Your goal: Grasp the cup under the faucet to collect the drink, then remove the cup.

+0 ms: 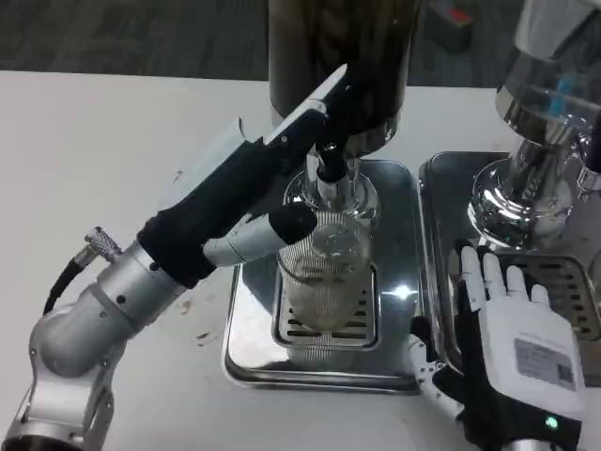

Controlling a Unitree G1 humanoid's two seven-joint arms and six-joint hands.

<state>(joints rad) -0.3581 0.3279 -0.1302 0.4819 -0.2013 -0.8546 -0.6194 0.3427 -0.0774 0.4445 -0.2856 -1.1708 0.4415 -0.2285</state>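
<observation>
the ribbed clear plastic cup (326,274) stands on the slotted grate of a shiny steel drip tray (246,349), right under the dark dispenser's faucet (329,169), with bare white tabletop (103,160) open to the left and a second steel tray (437,202) close on the right. the left hand (268,178) reaches in slantwise from the lower left, back up, its fingers (258,240) at the dispenser's faucet, above the cup. the right hand (512,352) lies flat, holding nothing, fingers loosely spread, over the front of the right tray, near the cup but apart from it.
</observation>
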